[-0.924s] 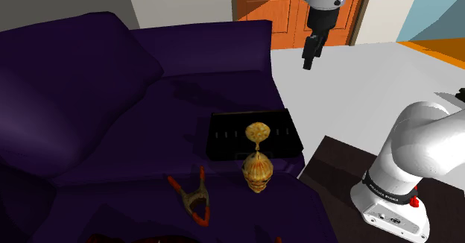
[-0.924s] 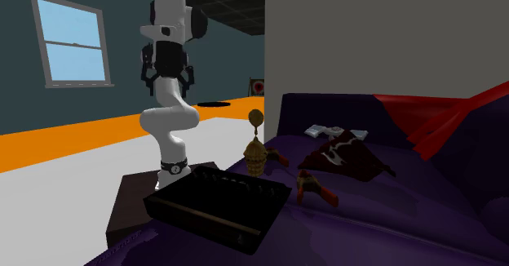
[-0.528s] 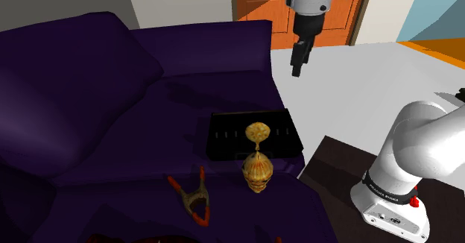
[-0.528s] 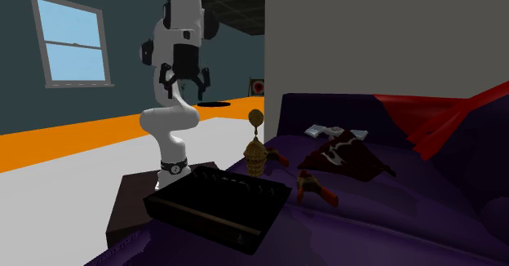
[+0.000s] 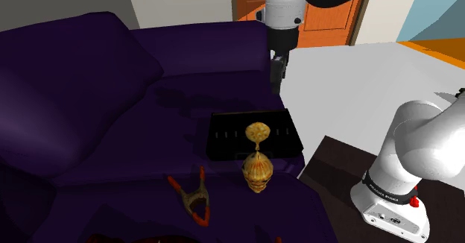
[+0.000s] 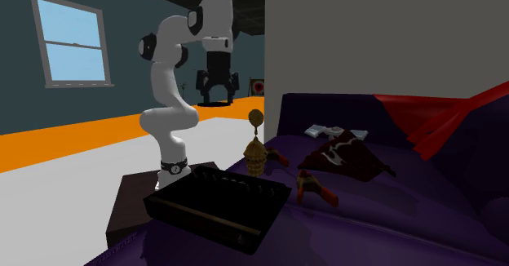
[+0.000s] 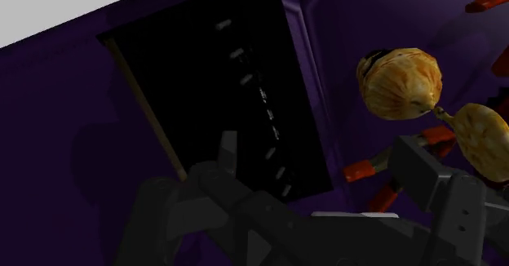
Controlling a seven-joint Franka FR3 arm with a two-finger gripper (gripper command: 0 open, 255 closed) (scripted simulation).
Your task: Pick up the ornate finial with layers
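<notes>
Two fingers [image 7: 228, 154] spread wide on my gripper [image 5: 277, 74], nothing between them. I read that from the wrist view, and the second exterior view shows the same, with the gripper [image 6: 218, 101] hanging point-down and its jaws well apart.

In the shoulder view the hand hovers high over the far edge of the purple sofa [image 5: 89, 115], just where the seat meets the pale floor. It is beyond the black box [image 5: 253, 135] and well apart from my target.

The finial [image 5: 258, 159] stands upright on the seat cushion. It is golden, with a round knob on top, a thin neck and a ribbed, layered bulb below. It sits just beside the box on the side nearer the shoulder camera, and I cannot tell whether the two touch. A red clamp [image 5: 192, 197] lies flat on the cushion near it, toward the shoulder view's left.

From the second exterior view the finial [image 6: 256, 146] rises behind the box [image 6: 219, 203], with the clamp [image 6: 314, 189] to its right. A dark red patterned cloth [image 6: 338, 157] lies farther back on the seat, and a bright red cloth [image 6: 444, 117] drapes over the sofa back.

Through the wrist camera the box [image 7: 220, 101] lies in line with the gap between my fingers. The finial [image 7: 400, 83] is off to one side, outside that gap, past the finger nearer to it.

The arm's white base sits on its dark stand [image 5: 335, 159] beside the sofa.
</notes>
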